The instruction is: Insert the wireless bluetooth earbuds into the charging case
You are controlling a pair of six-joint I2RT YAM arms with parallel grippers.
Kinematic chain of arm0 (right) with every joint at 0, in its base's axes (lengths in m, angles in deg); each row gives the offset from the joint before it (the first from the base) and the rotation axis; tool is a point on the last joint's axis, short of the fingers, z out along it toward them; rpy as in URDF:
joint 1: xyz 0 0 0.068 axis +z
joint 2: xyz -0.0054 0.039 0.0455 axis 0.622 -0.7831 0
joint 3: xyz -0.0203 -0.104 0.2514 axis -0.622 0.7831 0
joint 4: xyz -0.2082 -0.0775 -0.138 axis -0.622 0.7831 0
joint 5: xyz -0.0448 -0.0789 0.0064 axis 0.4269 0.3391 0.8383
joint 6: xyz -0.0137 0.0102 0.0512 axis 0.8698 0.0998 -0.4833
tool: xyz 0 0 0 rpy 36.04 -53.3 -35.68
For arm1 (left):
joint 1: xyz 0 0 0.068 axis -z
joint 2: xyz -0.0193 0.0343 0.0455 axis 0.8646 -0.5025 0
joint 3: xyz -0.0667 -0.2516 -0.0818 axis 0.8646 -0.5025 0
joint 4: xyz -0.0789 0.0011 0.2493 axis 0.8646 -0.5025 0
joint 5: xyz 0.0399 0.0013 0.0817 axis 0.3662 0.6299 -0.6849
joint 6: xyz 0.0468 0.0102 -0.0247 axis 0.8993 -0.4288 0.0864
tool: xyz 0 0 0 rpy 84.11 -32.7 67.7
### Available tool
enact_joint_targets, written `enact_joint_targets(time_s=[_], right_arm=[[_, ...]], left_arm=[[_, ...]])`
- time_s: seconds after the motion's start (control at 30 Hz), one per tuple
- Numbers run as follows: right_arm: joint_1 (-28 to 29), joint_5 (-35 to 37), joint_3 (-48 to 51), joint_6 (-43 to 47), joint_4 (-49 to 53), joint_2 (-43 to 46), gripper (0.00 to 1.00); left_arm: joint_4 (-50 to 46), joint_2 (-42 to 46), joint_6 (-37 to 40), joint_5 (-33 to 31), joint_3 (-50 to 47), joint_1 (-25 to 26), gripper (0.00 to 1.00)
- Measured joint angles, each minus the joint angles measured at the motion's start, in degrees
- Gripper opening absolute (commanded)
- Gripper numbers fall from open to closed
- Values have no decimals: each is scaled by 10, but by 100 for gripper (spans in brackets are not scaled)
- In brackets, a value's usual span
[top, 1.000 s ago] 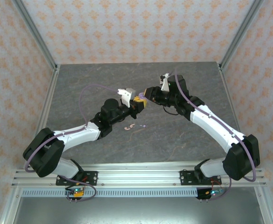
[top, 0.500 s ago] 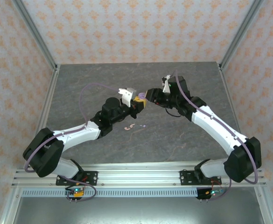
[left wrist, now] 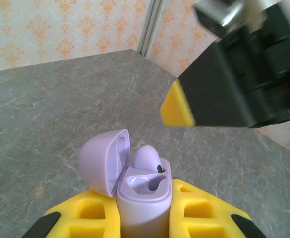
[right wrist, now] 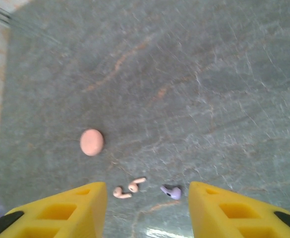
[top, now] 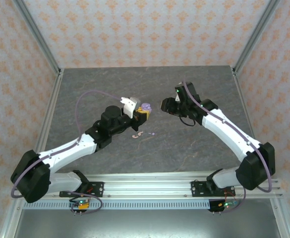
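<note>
NEAR TO FAR — My left gripper (top: 141, 113) is clamped on the lilac charging case (left wrist: 144, 198), holding it upright above the table. The case's lower body is buried between my yellow pads (left wrist: 87, 214) and cut off by the bottom edge of the left wrist view. The lid (left wrist: 102, 161) stands hinged open to the left. One lilac earbud (left wrist: 145, 157) sits in its socket with only its rounded head showing; the well beside it is a glossy blur I cannot read. Whether the case carries any lettering cannot be told.

Beyond it, my right gripper (right wrist: 147, 208) hangs apart from the case, jaws parted and nothing between them. Below those jaws, on the grey stone-patterned table (right wrist: 209, 74), lie a pink earbud (right wrist: 121, 193) and a second pink earbud (right wrist: 136, 185) just beside it. A loose lilac earbud (right wrist: 171, 191) lies near them — all three too small to show detail. Farther off rests a round pink case (right wrist: 91, 142). Orange-patterned wallpaper (left wrist: 60, 29) closes the scene.
</note>
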Motion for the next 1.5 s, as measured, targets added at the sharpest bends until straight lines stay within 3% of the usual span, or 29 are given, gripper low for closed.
enact_joint_targets(time_s=[0.3,0.7,1.13,1.5], right_arm=[[8,-74,21,19,1,-92,45],[75,-138,26,40,-4,-202,33],[86,-151,8,49,-6,-250,28],[86,-118,-13,49,0,-275,27]], left_arm=[[-60,84,20,15,-22,0,10],[-87,132,38,15,-47,0,11],[-90,141,39,15,-50,0,11],[-90,141,45,15,-51,0,11]])
